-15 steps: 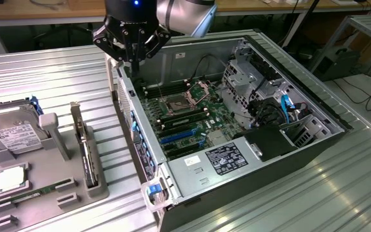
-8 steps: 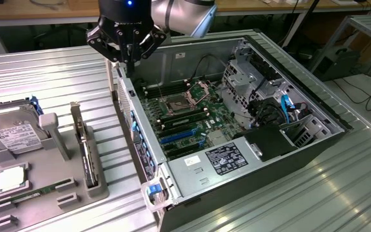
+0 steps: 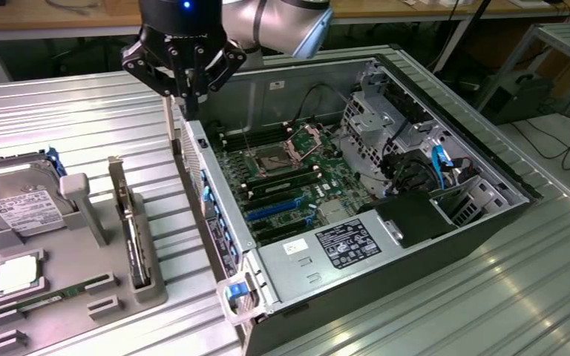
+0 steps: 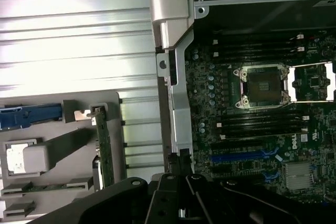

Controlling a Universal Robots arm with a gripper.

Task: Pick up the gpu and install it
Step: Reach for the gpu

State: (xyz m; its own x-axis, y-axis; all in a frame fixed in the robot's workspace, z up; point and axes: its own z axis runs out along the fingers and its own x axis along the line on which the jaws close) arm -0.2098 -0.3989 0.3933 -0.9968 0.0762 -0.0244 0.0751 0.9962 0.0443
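The gpu (image 3: 133, 231) stands on edge in a slot of the grey holder (image 3: 77, 289) at the exterior view's left, silver bracket end up; its thin green edge (image 4: 103, 148) also appears in the wrist view. My gripper (image 3: 188, 95) hangs shut with nothing between its fingers. It is above the rear wall (image 3: 205, 193) of the open computer case, to the right of the gpu and beyond it in the exterior view. In the wrist view the gripper (image 4: 181, 179) sits over that wall's edge (image 4: 177, 93). The motherboard (image 3: 285, 182) lies in the case with blue slots (image 3: 273, 211).
The grey holder also carries a silver hard drive (image 3: 20, 206), a square chip (image 3: 18, 276) and a narrow green RAM stick (image 3: 62, 294). The case has a drive cage and cables (image 3: 414, 163) on its far side. A ribbed metal table (image 3: 77, 119) surrounds everything.
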